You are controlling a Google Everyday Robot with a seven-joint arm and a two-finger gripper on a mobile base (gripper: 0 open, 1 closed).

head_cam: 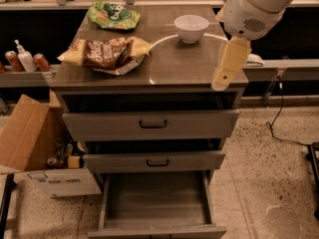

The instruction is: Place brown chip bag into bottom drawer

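The cream plastic end effector (225,73) hangs at the grey worktop's (189,66) near right corner; its grip I cannot tell. The crinkled dark-brown chip bag (105,54) lies on the worktop's left. The wood-grain bottom drawer (154,203) stands open, its front cropped.

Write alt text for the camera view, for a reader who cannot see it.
The brown chip bag lies on the left of the cabinet top, while the end effector hangs at the top's right front corner, apart from the bag. The bottom drawer stands pulled out; a green chip bag and a white bowl sit farther back.
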